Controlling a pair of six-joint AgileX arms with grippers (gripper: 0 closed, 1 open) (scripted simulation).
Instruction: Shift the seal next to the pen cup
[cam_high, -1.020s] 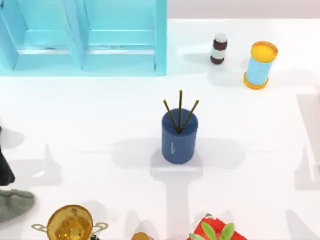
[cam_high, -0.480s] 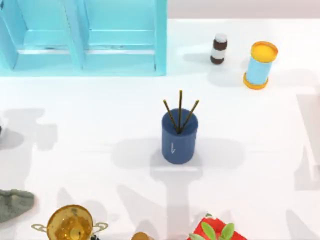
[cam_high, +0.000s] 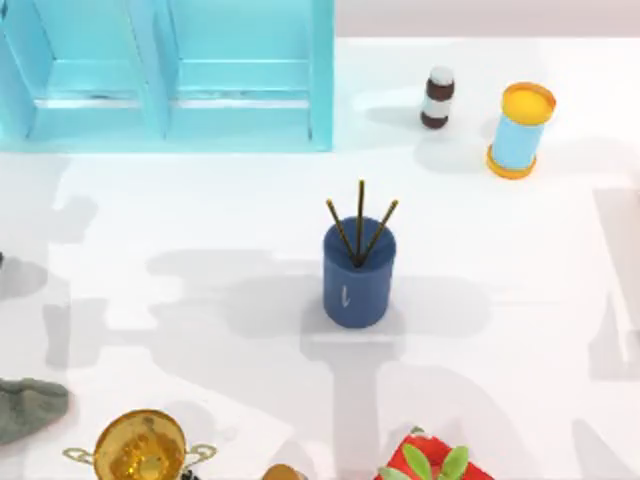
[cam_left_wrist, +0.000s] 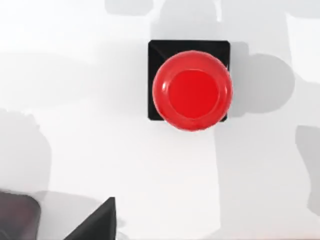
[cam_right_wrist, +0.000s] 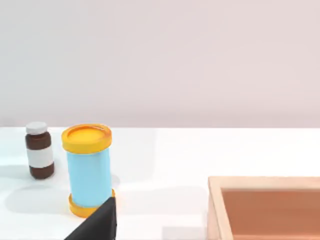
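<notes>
The seal (cam_left_wrist: 192, 90) stands alone on the white table, seen from straight above in the left wrist view: a glossy red ball knob on a black square base. A dark part of my left gripper (cam_left_wrist: 95, 227) sits at that view's edge, apart from the seal. The pen cup (cam_high: 358, 272), dark blue with three thin sticks poking out, stands upright at the middle of the table in the top view. A dark part of my right gripper (cam_right_wrist: 97, 225) shows in the right wrist view, facing the back right of the table.
A light-blue shelf unit (cam_high: 170, 75) fills the back left. A brown-and-white bottle (cam_high: 437, 97) and a light-blue can with orange rims (cam_high: 520, 130) stand at the back right. Along the front edge are a gold trophy (cam_high: 140, 447), a grey object (cam_high: 25, 408) and a red item with leaves (cam_high: 432, 462). A wooden box (cam_right_wrist: 270, 210) lies near the can.
The dark bit of my left arm at the top view's left edge has mostly left the picture. Arm shadows have swept across the table toward the middle and back. The pen cup has not moved.
</notes>
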